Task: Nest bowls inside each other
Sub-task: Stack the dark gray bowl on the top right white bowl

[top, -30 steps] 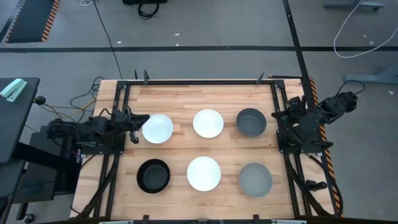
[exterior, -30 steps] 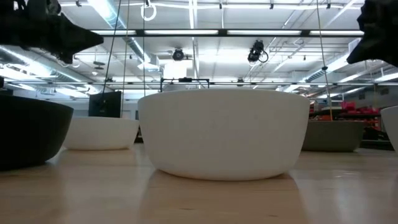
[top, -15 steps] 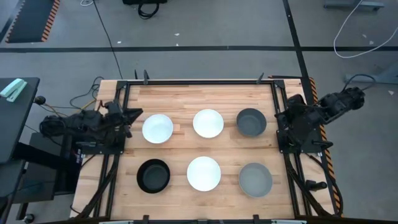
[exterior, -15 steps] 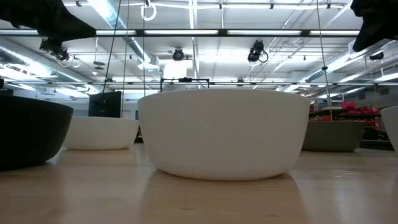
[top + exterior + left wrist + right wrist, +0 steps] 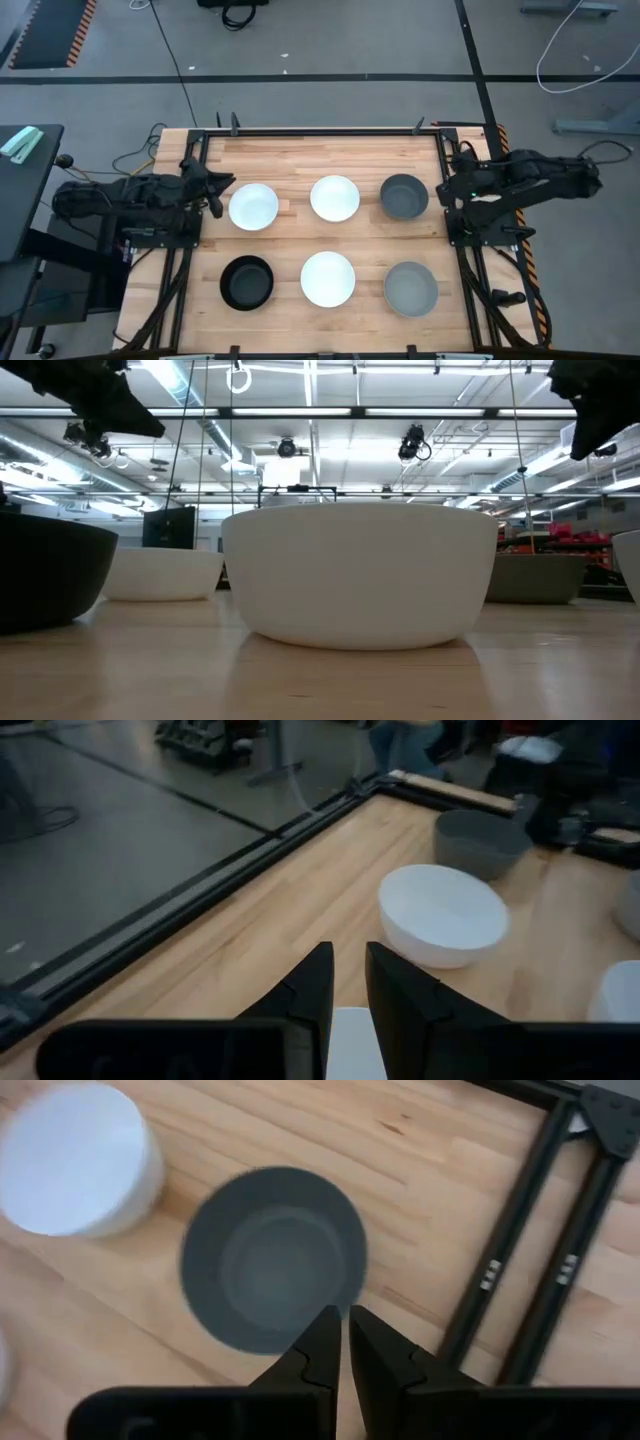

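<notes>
Six bowls stand on their bases in two rows of three. In the far row are a white bowl [image 5: 253, 207], a white bowl [image 5: 334, 198] and the dark grey bowl [image 5: 404, 196]. The near row has the black bowl [image 5: 246, 282], a white bowl [image 5: 328, 278] and the light grey bowl [image 5: 411, 288]. My left gripper [image 5: 216, 189] hovers at the left side of the far-left white bowl [image 5: 355, 1040], its fingers a narrow gap apart. My right gripper [image 5: 341, 1325] is shut and hangs above the frame rail to the right of the dark grey bowl [image 5: 272, 1270].
Black frame rails [image 5: 190, 200] [image 5: 520, 1230] run along the table's left and right sides, under each arm. Bare wood lies between the bowls and along the far edge [image 5: 320, 150]. In the low view the near white bowl [image 5: 360, 575] fills the middle.
My left gripper drew back from the far-left white bowl toward the table's left edge, then came forward to it again. My right arm stretched out, and its gripper stayed to the right of the dark grey bowl. No bowl has moved.
</notes>
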Available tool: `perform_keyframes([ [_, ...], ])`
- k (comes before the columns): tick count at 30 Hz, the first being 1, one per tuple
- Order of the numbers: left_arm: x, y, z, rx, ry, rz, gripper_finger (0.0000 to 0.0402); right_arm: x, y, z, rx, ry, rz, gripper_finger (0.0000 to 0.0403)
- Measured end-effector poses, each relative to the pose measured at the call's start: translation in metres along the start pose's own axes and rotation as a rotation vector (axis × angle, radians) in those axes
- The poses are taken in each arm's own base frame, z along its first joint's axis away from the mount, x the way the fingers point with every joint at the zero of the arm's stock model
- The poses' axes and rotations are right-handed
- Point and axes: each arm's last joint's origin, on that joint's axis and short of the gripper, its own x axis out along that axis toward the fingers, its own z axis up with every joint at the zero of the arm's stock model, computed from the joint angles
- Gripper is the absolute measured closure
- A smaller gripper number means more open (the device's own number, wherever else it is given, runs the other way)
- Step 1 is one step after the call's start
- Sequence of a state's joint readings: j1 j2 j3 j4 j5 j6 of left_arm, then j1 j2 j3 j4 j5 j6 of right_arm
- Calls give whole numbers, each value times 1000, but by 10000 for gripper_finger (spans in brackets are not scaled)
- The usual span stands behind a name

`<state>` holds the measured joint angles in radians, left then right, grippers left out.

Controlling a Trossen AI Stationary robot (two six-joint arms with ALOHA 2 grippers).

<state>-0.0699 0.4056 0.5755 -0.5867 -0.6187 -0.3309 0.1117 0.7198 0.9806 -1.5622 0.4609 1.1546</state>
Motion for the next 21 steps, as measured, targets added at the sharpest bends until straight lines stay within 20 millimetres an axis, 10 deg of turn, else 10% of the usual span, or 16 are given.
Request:
perform_keyframes([
  [21,44,9,-5,-16,309,-40,328,97,24,85,-128,325,-26,368],
])
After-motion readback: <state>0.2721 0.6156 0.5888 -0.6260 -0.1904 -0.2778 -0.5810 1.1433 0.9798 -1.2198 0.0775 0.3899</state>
